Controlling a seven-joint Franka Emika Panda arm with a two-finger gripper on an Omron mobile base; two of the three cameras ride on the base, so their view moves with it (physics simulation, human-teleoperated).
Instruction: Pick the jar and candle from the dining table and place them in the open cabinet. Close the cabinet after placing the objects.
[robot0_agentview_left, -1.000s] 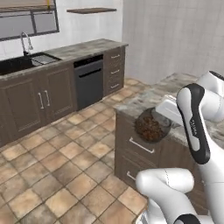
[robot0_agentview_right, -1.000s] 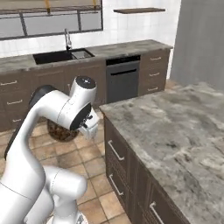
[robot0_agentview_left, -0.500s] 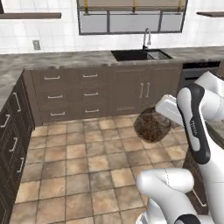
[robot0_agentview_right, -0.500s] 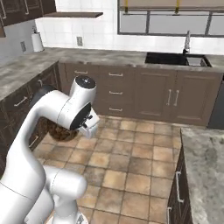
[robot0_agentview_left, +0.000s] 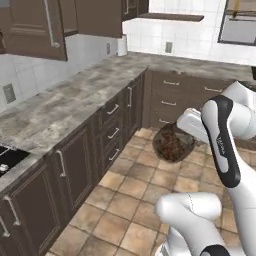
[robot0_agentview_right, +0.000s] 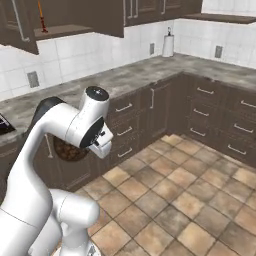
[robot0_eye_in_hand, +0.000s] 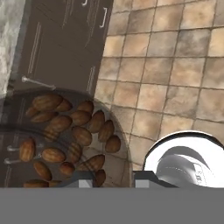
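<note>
My gripper (robot0_agentview_left: 181, 131) is shut on the jar (robot0_agentview_left: 172, 143), a round clear-glass jar of brown lumps, and holds it above the tiled floor. From the right, the arm partly covers the jar (robot0_agentview_right: 67, 150) just left of the gripper (robot0_agentview_right: 100, 146). In the hand view the jar (robot0_eye_in_hand: 65, 140) fills the lower left, and the gripper (robot0_eye_in_hand: 113, 180) grips its edge. The cabinet (robot0_agentview_right: 65, 31) hangs at the upper left, its door (robot0_agentview_right: 17, 25) swung open. The candle (robot0_agentview_right: 41, 16), a thin orange stick, stands upright on its shelf. The dining table is out of view.
A marble counter (robot0_agentview_left: 75, 95) with dark drawer fronts runs along the left wall and turns the far corner. A black hob (robot0_agentview_left: 7, 156) sits at its near end. A paper roll (robot0_agentview_right: 168, 45) stands in the corner. Open tiled floor (robot0_agentview_right: 200, 200) lies to the right.
The whole picture has swung as the base turned from the sink wall toward the corner counter and wall cabinets. The jar stays held in my gripper at the same pose.
</note>
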